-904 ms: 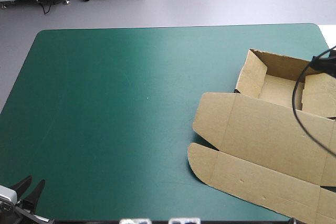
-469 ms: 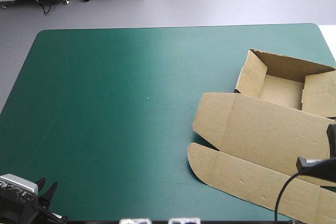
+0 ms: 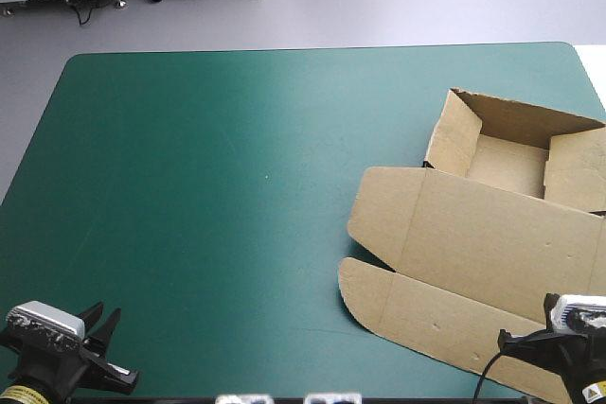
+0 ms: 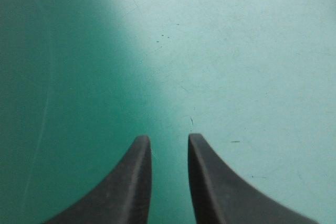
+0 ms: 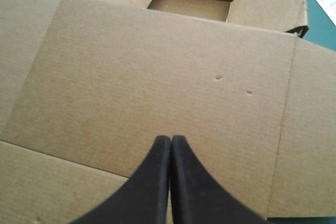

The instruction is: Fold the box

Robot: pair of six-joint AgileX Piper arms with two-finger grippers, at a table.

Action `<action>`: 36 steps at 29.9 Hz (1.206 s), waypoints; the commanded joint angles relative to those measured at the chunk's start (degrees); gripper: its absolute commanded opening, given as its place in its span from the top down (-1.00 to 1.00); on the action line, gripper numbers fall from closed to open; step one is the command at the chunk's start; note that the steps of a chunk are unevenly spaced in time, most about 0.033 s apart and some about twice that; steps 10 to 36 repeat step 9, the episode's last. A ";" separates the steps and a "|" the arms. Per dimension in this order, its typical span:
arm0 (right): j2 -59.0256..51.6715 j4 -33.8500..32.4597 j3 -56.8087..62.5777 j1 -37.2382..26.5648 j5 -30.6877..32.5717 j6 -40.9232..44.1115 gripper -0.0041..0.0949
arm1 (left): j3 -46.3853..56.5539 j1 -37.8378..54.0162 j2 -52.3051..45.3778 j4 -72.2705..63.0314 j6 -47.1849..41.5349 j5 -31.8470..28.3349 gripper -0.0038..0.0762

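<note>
The box point(image 3: 473, 234) looks light and stiff, best taken by a free edge; right gripper point(image 5: 170, 138) is closed above it, left gripper point(image 4: 169, 139) parted.

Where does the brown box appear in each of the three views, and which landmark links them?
High view: the box lies at the right of the teal-green cover, tray far, lid flat nearer.
Left wrist view: not in it; only cover ahead of the left tool.
Right wrist view: its flat lid fills the picture under the right tool, tray beyond.
Shared landmark: the teal-green cover, in all three.
</note>
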 commanded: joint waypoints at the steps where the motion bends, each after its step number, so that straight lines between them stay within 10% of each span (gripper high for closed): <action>1: -1.05 -1.41 0.21 0.21 -4.93 1.16 0.94 | -1.03 -0.05 1.21 -0.20 0.01 -5.74 0.57; 36: -1.77 -4.04 2.18 0.21 -4.43 1.85 0.94 | -0.93 -0.05 1.21 -0.20 -0.28 -5.74 0.72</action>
